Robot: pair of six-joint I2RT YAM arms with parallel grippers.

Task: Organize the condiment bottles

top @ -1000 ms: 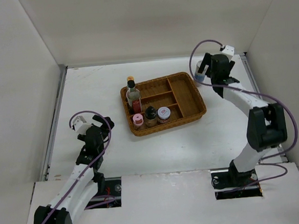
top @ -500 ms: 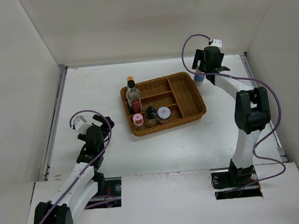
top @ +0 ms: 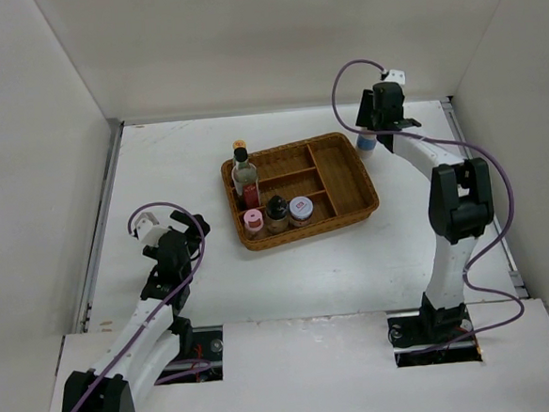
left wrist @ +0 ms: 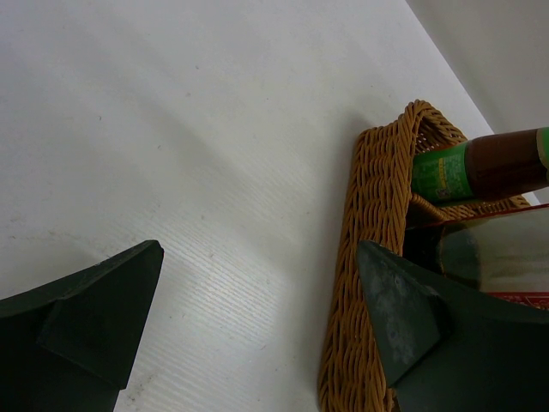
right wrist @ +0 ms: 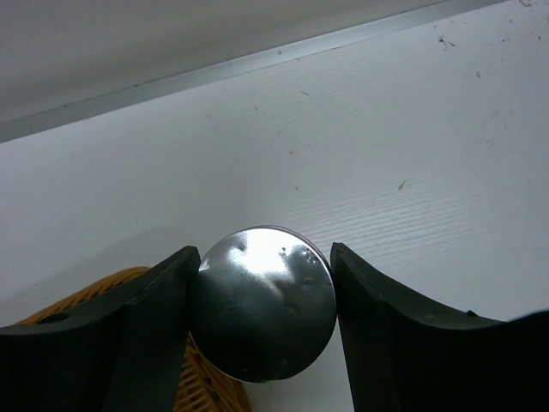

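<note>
The left arm's fingers (left wrist: 94,318) hang spread and empty over the white tabletop (top: 177,166), near-left of the brown wicker divided tray (top: 346,177). The tray's near row holds a small pink-capped bottle (top: 254,221), a small dark black-capped bottle (top: 276,212) and a squat pink-lidded jar (top: 300,209). Its left compartment holds a tall clear black-capped bottle (top: 244,175), with a yellow-capped red-green bottle (left wrist: 480,169) behind. At the tray's far right corner, the right arm's fingers (right wrist: 120,343) clamp a silver-lidded blue-label jar (top: 366,143).

Five bottles (top: 276,213) in tray's (top: 346,175) left half, jar (top: 367,142) beside far-right corner
</note>
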